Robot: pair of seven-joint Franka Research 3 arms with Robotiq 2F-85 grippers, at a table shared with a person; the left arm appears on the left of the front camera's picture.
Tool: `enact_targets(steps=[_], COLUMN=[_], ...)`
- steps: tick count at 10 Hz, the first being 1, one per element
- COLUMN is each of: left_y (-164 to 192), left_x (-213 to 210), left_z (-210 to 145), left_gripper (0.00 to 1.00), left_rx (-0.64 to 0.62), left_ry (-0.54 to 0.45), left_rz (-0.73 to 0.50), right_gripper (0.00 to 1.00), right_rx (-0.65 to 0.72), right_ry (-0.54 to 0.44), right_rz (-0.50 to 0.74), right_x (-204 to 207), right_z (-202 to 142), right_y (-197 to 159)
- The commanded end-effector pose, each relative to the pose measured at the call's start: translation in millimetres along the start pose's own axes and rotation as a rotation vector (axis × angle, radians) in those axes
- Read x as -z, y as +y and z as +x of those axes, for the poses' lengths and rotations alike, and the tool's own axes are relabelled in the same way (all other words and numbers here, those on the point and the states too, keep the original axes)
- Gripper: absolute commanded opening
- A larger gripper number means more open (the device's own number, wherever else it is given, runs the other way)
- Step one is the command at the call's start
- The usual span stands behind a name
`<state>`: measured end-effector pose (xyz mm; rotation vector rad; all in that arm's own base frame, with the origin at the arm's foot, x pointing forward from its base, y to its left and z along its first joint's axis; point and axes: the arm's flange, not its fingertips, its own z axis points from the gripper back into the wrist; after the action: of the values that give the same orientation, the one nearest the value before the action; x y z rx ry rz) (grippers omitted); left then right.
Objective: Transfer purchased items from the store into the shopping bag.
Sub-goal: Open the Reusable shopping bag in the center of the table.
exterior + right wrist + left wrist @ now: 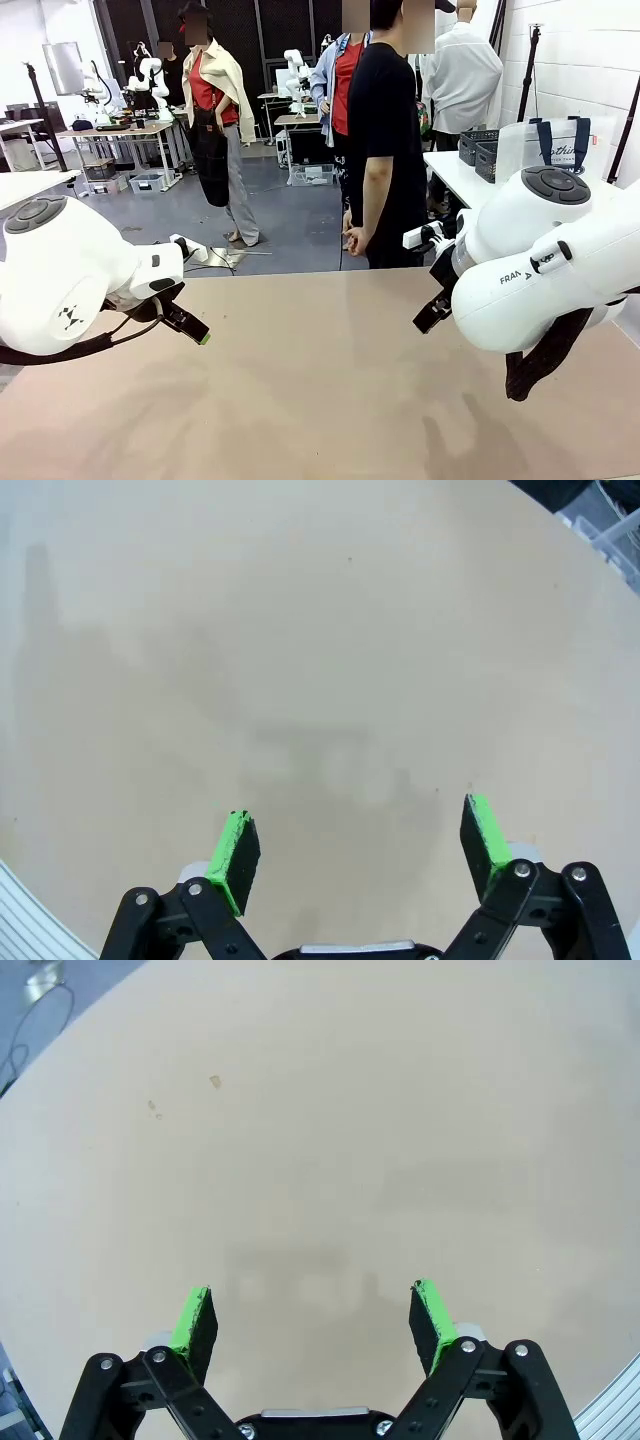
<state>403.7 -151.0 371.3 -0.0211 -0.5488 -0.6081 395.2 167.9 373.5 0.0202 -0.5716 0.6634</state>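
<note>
My left gripper (312, 1320) hangs open over the bare beige tabletop (330, 1140), nothing between its green pads (192, 1318). My right gripper (360, 845) is also open above the same bare surface, pads (234, 858) wide apart. In the front view the left gripper (190, 325) sits low at the table's left and the right gripper (432, 310) at the right, both near the white arm bodies. The shopping bag (555, 145), translucent with navy handles, stands on a white side table at the far right. The purchased items are out of view.
A person in a black shirt (385, 150) stands at the table's far edge, hands down. Dark grey mesh baskets (480, 148) sit beside the bag on the side table (450, 175). The beige table (320, 380) stretches between my arms.
</note>
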Motion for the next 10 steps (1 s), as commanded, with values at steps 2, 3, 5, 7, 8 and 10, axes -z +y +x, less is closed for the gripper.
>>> enact_targets(steps=[2,3,5,7,8,10], left_y=[0.5,0.5,0.5,0.5,0.5,0.5], left_x=[0.0,0.0,0.0,0.0,0.0,0.0], left_z=[-0.2,-0.2,-0.2,-0.2,-0.2,-0.2], left_gripper=[1.0,1.0,1.0,1.0,1.0,1.0], left_rx=[-0.001,-0.001,-0.001,-0.001,-0.001,-0.001], left_ry=[0.0,0.0,0.0,0.0,0.0,0.0], left_rz=[0.0,0.0,0.0,0.0,0.0,0.0], right_gripper=[1.0,1.0,1.0,1.0,1.0,1.0], right_rx=[0.0,0.0,0.0,0.0,0.0,0.0], right_ry=[0.0,0.0,0.0,0.0,0.0,0.0], right_rz=[0.0,0.0,0.0,0.0,0.0,0.0], right_x=[0.0,0.0,0.0,0.0,0.0,0.0], right_z=[0.0,0.0,0.0,0.0,0.0,0.0], right_y=[-0.1,-0.1,-0.1,-0.1,-0.1,-0.1])
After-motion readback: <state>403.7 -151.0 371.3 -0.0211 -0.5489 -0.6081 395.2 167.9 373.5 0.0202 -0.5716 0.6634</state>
